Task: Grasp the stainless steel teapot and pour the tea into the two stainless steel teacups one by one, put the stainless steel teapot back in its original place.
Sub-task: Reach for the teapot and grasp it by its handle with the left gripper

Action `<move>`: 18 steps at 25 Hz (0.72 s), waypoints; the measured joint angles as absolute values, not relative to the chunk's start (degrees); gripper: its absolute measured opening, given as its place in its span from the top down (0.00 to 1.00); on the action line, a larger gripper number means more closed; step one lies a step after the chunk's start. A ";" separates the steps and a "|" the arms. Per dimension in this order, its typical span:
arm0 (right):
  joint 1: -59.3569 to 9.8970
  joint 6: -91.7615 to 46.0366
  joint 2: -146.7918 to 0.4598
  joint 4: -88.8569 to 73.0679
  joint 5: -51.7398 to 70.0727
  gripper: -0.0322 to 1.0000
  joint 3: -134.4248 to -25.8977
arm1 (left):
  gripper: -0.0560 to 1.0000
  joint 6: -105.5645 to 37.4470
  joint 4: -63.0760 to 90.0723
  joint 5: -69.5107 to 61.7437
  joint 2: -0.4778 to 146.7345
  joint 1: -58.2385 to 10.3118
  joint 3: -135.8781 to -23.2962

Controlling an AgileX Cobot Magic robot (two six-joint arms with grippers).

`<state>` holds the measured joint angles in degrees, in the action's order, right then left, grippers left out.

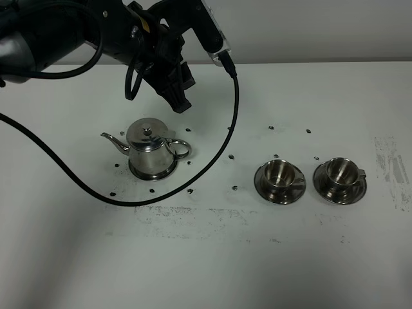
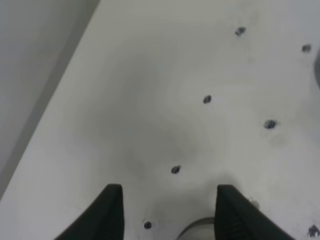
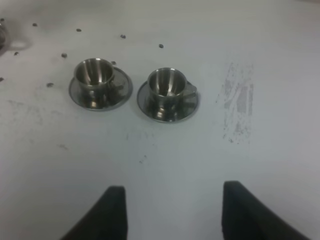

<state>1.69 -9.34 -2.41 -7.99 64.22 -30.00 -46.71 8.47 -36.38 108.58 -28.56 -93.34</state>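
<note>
Scuffed white worktop (image 1: 193, 270), grey wall (image 1: 322, 26) behind. The teapot (image 1: 149, 151) points its spout away from the cups (image 1: 279, 174), handle toward them. The left tool (image 2: 167, 212) and right tool (image 3: 174, 212) both gape.

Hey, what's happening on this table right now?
A two-armed robot looks set to serve tea. Its left gripper hangs open over the white table, close to the shiny steel gooseneck teapot, which stands untouched on its round steel coaster. The two small steel teacups sit side by side on their saucers, with no tea showing inside. The right gripper is open too, holding nothing.
</note>
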 joint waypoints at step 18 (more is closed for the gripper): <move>2.90 -9.12 -2.41 -9.27 64.17 0.56 -30.00 | 0.56 -47.26 8.43 -37.58 108.58 -28.82 -93.34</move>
